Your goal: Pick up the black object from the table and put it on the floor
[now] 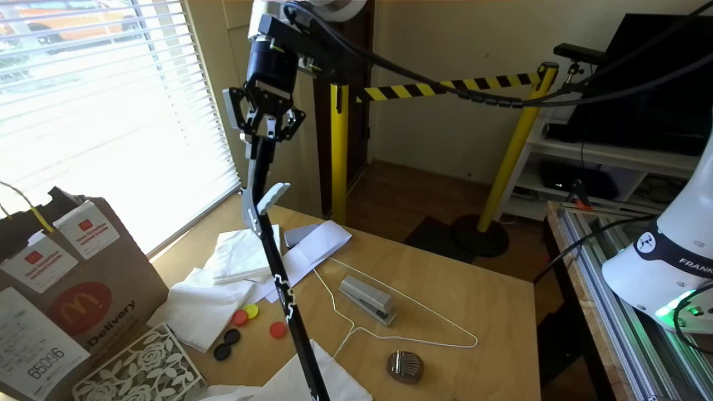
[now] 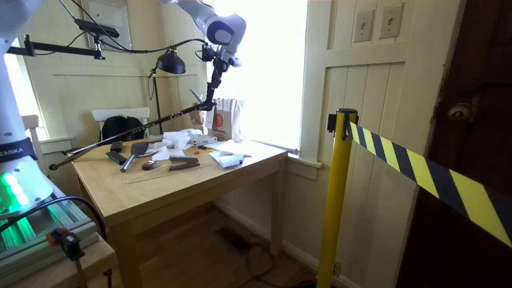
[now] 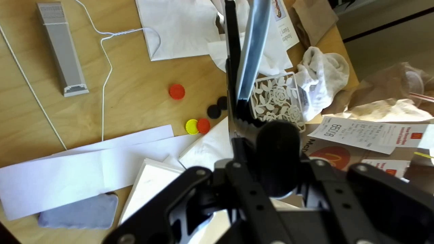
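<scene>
Dark hand point(image 3: 272, 152) grips a black rod point(image 3: 232, 67) the wrist view crops.

A gray stapler point(image 1: 367, 301) lies within the outline of a white wire hanger point(image 3: 103, 112). Black-and-yellow tape point(image 1: 457, 86) spans two yellow posts point(image 1: 339, 156). A paper bag point(image 1: 83, 303) stands near the window point(image 1: 111, 128).

BRANDS & NOS.

Paper bag point(image 1: 111, 267): red "M" logo, "Delivery"; "McD" in wrist view. Rcpt point(image 1: 39, 340) on it: no. 65096. Stickers point(image 1: 89, 231): sm. "M", "sealed inside". Robot arm band point(image 1: 668, 252): "FRANK", "EMIKA" across ext. views. Black rod point(image 2: 143, 127): "PIKSTIK".
</scene>
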